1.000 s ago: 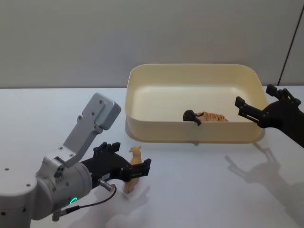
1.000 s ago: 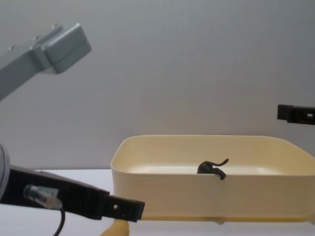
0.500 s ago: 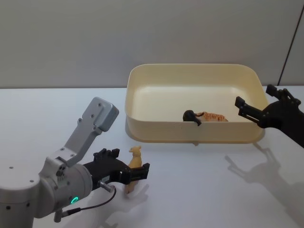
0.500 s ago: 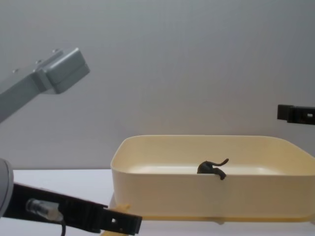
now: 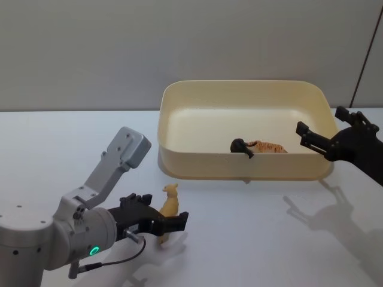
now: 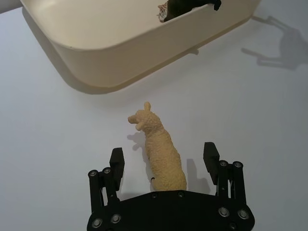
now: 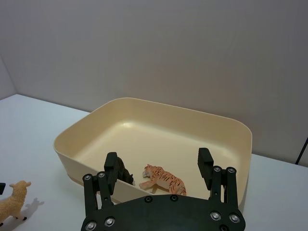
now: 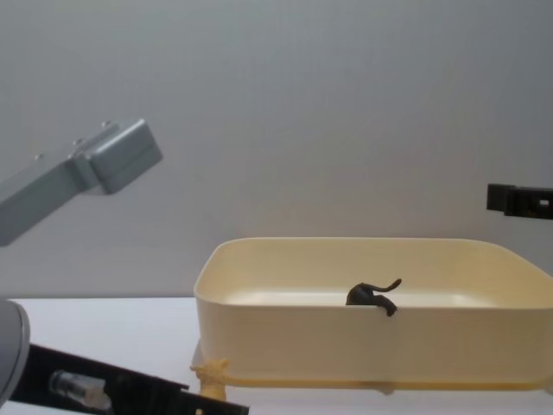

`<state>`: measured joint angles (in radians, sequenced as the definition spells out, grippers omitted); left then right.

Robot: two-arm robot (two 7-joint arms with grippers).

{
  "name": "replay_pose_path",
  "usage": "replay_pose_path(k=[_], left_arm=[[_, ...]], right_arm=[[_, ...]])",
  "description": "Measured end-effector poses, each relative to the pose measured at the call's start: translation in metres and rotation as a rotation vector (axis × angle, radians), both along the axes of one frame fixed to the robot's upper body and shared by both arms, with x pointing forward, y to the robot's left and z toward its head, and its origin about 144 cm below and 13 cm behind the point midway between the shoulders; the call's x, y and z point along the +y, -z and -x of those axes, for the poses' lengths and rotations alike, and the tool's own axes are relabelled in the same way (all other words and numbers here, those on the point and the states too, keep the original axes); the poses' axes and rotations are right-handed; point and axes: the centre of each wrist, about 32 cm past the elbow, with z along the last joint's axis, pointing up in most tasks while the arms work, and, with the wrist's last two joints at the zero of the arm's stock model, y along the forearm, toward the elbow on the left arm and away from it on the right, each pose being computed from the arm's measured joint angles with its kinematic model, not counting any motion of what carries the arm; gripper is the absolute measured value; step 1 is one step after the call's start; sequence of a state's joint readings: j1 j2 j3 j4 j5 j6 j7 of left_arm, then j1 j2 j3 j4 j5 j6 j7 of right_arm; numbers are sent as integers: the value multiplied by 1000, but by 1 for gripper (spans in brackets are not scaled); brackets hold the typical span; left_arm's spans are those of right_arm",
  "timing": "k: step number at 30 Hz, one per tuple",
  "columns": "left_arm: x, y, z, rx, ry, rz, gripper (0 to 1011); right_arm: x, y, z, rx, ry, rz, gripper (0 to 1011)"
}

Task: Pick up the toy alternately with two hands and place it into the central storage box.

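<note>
Nearest the robot, the left end effector (image 5: pixel 157 222), black plastic on a silver-grey arm with a green ring light, sits low over the white bench (image 5: pixel 257 239). Its fingers (image 6: pixel 117 158) are spread, one on either side of a small pale-yellow woolly llama-like toy figure (image 6: pixel 160 154) that stands upright on the bench between them (a clear gap shows on both sides, so nothing is pinched). Just beyond the toy lies the large cream-yellow plastic storage box (image 5: pixel 197 170) with rounded corners. Inside it, near the front wall, are a dark brown-black animal figure (image 5: pixel 241 146) and an orange striped tiger figure (image 7: pixel 163 178), side by side. The right end effector (image 5: pixel 323 128) hovers by the box's right end, fingers spread and holding nothing.
</note>
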<state>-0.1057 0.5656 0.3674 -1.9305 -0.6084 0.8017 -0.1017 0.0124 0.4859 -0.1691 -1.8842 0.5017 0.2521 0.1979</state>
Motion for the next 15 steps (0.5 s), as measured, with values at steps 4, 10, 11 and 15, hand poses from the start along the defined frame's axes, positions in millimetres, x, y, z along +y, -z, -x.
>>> replay_pose_path(k=[4,10,11,15], left_arm=[[1,2,-2,15,6,-4,980],[2,3,-5,28,12,-5,856],[2,4,-5,30,13,-5,856],[3,4,-6,35,15,-6,698]], right_arm=[[0,0,0,0,0,0,1001],[0,0,0,0,0,0,1001],[0,0,0,0,0,0,1001],[0,0,0,0,0,0,1001]])
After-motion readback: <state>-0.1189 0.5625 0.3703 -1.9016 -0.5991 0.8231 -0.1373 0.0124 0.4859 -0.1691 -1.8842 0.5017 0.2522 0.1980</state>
